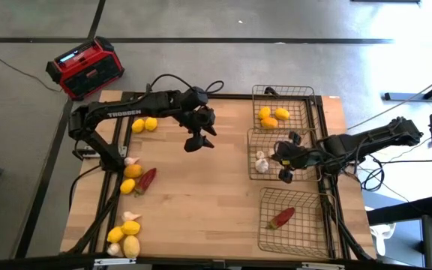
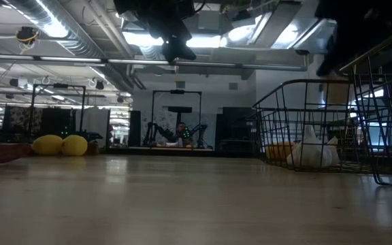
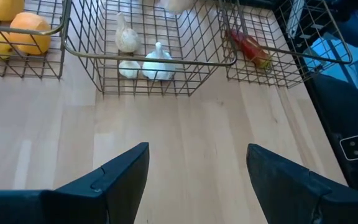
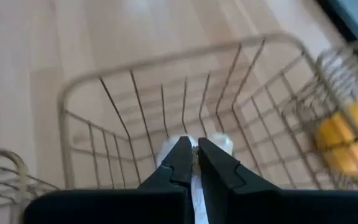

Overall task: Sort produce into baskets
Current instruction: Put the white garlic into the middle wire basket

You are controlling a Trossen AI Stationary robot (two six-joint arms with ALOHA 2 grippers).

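Right pincer [image 1: 285, 174] hangs over the middle basket [image 1: 306, 135], fingers nearly closed, perhaps pinching garlic [image 4: 194, 180]; left pincer [image 1: 194, 142] wide above bare tabletop [image 1: 201, 202].

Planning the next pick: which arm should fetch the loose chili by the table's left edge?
Left. Its end effector is open over the bare table, nearer the chili; the right one is over the middle basket.

robotics lab/workshop: exposed ceiling ducts [image 2: 80, 41], strip lights, another robot rig [image 2: 177, 126] in bg.
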